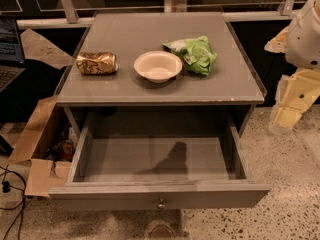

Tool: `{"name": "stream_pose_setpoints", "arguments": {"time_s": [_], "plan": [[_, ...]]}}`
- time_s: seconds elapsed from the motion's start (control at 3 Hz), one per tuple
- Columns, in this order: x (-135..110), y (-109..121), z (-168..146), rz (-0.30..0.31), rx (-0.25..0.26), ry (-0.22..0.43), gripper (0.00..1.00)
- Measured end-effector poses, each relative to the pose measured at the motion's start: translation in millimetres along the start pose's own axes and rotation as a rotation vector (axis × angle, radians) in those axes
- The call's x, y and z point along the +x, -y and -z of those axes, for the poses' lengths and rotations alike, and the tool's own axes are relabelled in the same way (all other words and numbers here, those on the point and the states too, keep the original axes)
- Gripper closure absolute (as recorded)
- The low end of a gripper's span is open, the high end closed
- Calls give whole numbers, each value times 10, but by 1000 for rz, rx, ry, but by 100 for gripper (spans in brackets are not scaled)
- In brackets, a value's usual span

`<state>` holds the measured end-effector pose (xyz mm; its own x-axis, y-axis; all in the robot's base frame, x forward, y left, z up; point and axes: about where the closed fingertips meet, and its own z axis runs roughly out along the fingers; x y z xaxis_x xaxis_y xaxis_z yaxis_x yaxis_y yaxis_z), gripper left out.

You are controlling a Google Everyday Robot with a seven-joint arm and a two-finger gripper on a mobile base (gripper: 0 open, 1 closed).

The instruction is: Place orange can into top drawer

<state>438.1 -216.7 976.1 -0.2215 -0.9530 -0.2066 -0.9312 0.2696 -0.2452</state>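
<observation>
The orange can (pixel 97 63) lies on its side at the left of the grey tabletop (pixel 150 26), its silver end facing right toward the bowl. The top drawer (pixel 159 196) is pulled out wide below the tabletop. Its inside holds nothing but a shadow, and its small round knob (pixel 161 204) sits at the centre of the front panel. My gripper (pixel 287 115) hangs at the right edge of the view, beside the table's right side and well away from the can. It holds nothing that I can see.
A cream round bowl (pixel 157 65) stands mid-table with a green snack bag (pixel 196 54) to its right. Torn cardboard boxes (pixel 37 134) lie on the floor to the left. A laptop (pixel 10 44) is at far left, with cables (pixel 7 194) on the floor.
</observation>
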Motion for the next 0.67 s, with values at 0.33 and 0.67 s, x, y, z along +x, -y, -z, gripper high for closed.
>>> {"name": "stream_pose_setpoints", "arguments": {"time_s": [0.33, 0.67], "plan": [[0, 0, 0, 0, 0, 0, 0], [-203, 68, -69, 7, -12, 37, 0]]}}
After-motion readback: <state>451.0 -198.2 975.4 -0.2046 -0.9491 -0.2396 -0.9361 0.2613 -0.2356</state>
